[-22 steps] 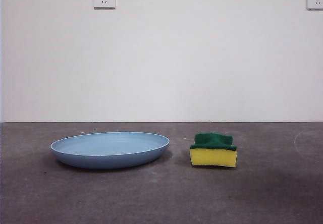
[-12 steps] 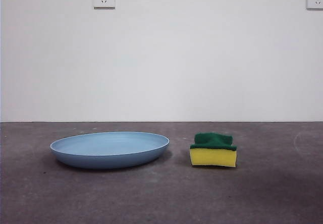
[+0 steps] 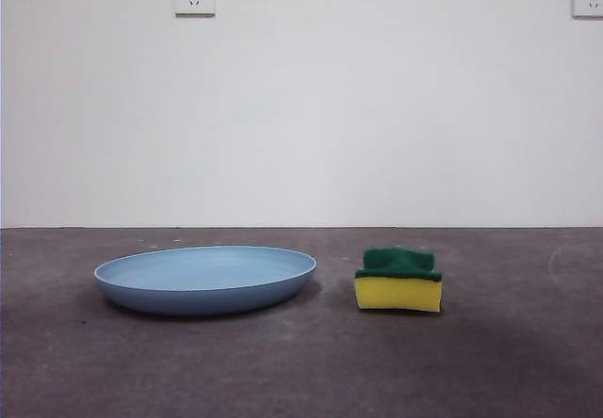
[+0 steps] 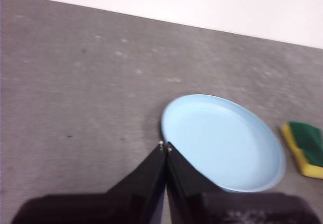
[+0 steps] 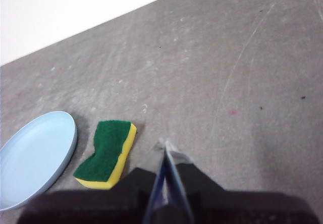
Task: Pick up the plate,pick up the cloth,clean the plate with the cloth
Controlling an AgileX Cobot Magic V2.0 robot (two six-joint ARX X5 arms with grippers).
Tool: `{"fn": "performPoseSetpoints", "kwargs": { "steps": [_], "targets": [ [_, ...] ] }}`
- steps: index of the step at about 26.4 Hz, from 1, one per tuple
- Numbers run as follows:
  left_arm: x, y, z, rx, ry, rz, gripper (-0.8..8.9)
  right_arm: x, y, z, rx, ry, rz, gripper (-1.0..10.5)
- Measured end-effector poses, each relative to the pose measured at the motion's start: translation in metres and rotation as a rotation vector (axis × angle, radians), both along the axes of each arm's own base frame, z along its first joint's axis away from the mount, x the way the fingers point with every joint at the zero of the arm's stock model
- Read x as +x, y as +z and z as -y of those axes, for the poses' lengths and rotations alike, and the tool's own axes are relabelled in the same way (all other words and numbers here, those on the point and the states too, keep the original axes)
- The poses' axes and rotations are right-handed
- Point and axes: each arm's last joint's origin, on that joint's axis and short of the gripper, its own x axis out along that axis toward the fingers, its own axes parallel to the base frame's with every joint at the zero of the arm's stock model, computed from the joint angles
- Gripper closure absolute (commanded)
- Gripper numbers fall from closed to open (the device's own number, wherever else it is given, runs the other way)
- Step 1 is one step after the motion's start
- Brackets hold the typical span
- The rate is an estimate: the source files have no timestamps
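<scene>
Progress: nothing lifted yet, you've every step ahead.
Plate (image 3: 205,280): on desk (image 3: 301,371), left.
Cloth (image 3: 398,281): right, untouched.
Left claw (image 4: 164,146): closed, empty.
Right claw (image 5: 163,144): closed, empty.

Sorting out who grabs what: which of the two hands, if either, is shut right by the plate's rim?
Neither hand: the left hand's closed tips are up in the air, and the right hand is up in the air too.

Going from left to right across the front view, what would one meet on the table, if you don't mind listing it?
Light-blue plate → yellow sponge with a green scouring top, standing apart from the plate.
</scene>
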Motion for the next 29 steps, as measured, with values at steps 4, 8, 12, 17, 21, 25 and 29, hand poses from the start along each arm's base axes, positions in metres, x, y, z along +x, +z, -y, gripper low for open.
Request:
{"fn": "performPoseSetpoints", "kwargs": {
  "steps": [4,8,12,17,21,25,29],
  "targets": [
    [0.009,0.023,0.004,-0.014,-0.068,-0.083,8.2,0.01,0.026,-0.002,-0.062,0.061,-0.043,9.5],
    [0.025,0.041,0.009,-0.005,-0.148,-0.212,8.18,0.023,0.048,-0.004,-0.117,0.134,-0.118,9.5],
    [0.042,0.054,0.014,0.024,-0.232,-0.32,8.17,0.038,0.064,-0.008,-0.129,0.253,-0.215,9.5],
    [0.065,0.064,0.02,0.025,-0.309,-0.428,6.82,0.062,0.071,-0.014,-0.106,0.424,-0.327,7.8],
    [0.074,0.062,0.022,0.009,-0.341,-0.437,4.92,0.077,0.063,-0.016,-0.095,0.451,-0.392,5.0],
    [0.085,0.062,0.024,0.0,-0.335,-0.409,4.95,0.078,0.062,-0.016,-0.093,0.451,-0.4,5.0],
    [0.118,0.052,0.03,-0.028,-0.321,-0.405,5.01,0.078,0.062,-0.016,-0.081,0.443,-0.406,5.1]
  ]
}}
